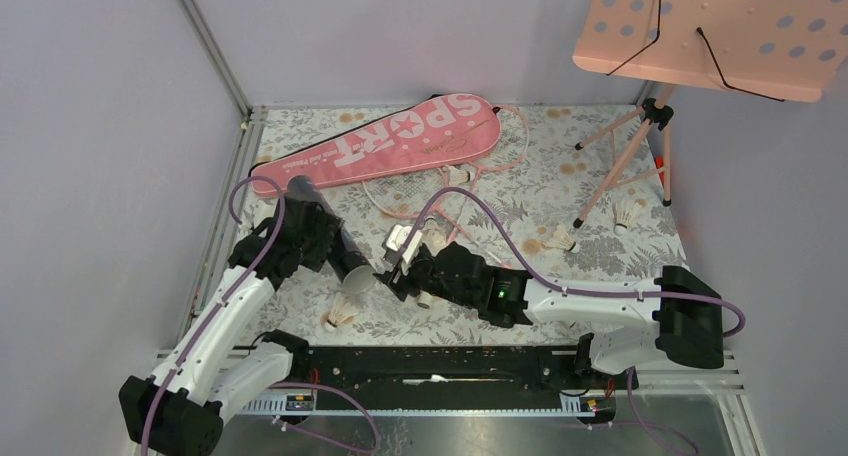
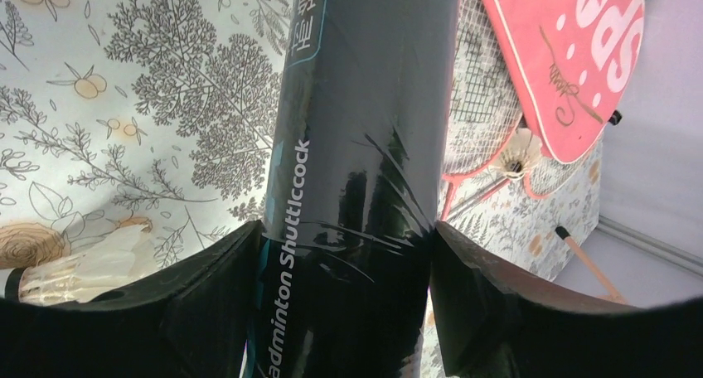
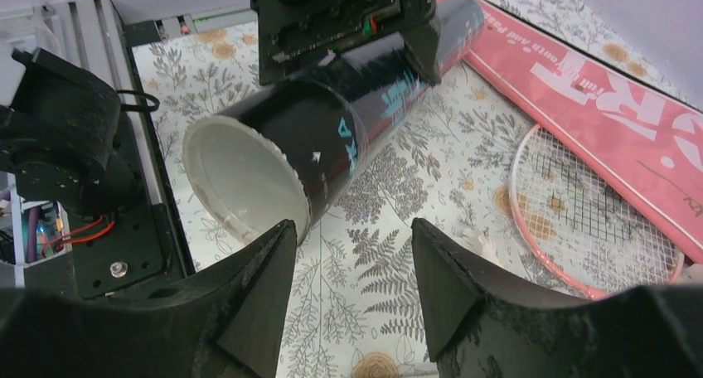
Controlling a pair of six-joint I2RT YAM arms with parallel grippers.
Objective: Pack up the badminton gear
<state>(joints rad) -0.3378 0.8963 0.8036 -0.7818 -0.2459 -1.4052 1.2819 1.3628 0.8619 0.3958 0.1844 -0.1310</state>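
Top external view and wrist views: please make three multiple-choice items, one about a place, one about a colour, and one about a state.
1. Where does the racket bag lie?
A. at the near edge
B. at the far side of the table
C. hanging off the right edge

2. What colour are the letters on the bag?
A. black
B. green
C. white

3. What is the state of the black tube?
A. held between the fingers of the left gripper
B. lying free
C. standing upright

Key:
1 B: in the top view the bag lies near the back wall.
2 C: "SPORT" is white on pink.
3 A: the left wrist view shows both fingers pressed on the tube.
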